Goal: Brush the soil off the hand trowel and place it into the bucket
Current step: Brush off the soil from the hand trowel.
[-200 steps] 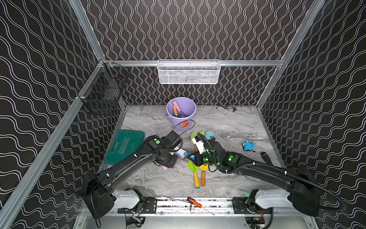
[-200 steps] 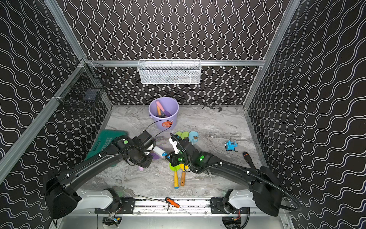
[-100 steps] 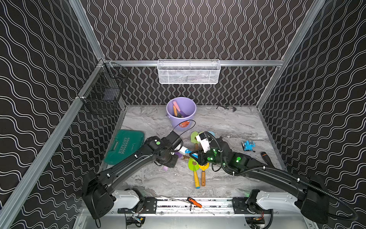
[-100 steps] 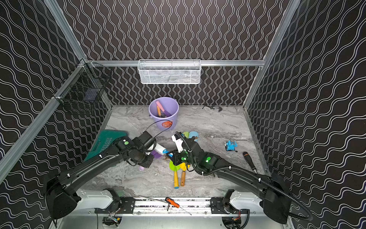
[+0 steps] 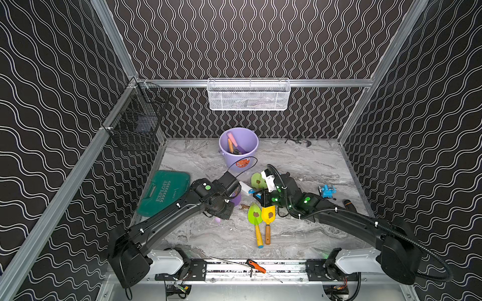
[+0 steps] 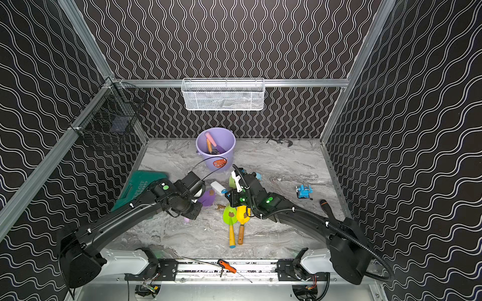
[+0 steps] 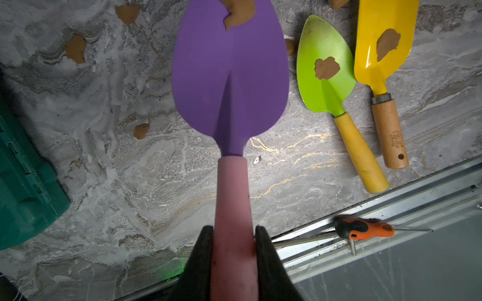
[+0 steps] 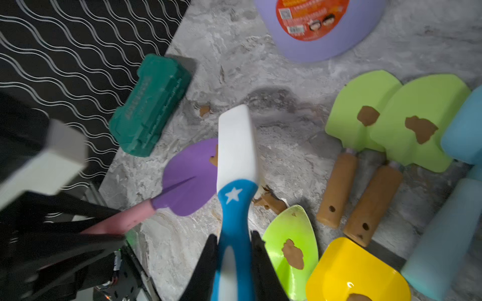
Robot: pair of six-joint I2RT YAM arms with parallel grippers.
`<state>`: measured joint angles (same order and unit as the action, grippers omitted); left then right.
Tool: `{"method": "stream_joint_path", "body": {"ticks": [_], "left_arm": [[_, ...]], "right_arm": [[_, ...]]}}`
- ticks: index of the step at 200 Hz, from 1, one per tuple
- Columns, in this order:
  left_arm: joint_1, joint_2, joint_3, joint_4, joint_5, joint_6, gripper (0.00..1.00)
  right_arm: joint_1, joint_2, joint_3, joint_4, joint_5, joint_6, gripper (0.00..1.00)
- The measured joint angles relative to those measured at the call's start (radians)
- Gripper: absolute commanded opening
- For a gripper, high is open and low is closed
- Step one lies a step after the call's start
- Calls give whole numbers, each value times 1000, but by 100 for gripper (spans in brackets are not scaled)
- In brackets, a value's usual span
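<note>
My left gripper [image 7: 234,230] is shut on the pink handle of a purple hand trowel [image 7: 229,78], held low over the table. A clump of brown soil [image 7: 240,10] sticks to the blade's tip. My right gripper [image 8: 234,237] is shut on a brush [image 8: 236,146] with a blue starred handle and a white head. The brush head is clear of the blade, just beyond its tip [image 8: 187,179]. In both top views the two grippers [image 5: 224,209] [image 5: 258,196] meet mid-table. The lavender bucket [image 5: 229,159] [image 6: 207,160] stands behind them, with tools in it.
A green trowel [image 5: 255,213] and a yellow trowel [image 5: 268,215], each with soil, lie next to my right gripper. Two light-green trowels [image 8: 362,114] and a blue one lie beyond. A green case [image 5: 164,192] sits left, soil crumbs [image 7: 75,49] dot the table, a blue vise [image 5: 327,190] right.
The right arm has shifted its pose and carried the brush a little toward the bucket, off the purple blade. The left arm and the trowel have stayed put.
</note>
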<state>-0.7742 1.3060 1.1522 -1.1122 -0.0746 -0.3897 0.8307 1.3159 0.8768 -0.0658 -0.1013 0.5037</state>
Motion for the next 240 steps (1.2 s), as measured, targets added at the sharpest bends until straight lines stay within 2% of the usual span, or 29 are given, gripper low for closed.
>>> {"method": "stream_joint_path", "body": {"ticks": [42, 97, 156, 206, 240], "left_arm": [[2, 16, -11, 24, -19, 0, 0], [8, 20, 0, 34, -15, 2, 0], [21, 27, -27, 40, -1, 20, 0], [26, 44, -34, 64, 10, 20, 0], [36, 35, -46, 99, 51, -23, 0]], "right_arm": [[32, -64, 3, 5, -51, -3, 0], [7, 34, -32, 23, -126, 12, 0], [-68, 51, -5, 33, -89, 12, 0], [-66, -4, -56, 72, -66, 51, 0], [-40, -50, -97, 108, -49, 102, 0]]}}
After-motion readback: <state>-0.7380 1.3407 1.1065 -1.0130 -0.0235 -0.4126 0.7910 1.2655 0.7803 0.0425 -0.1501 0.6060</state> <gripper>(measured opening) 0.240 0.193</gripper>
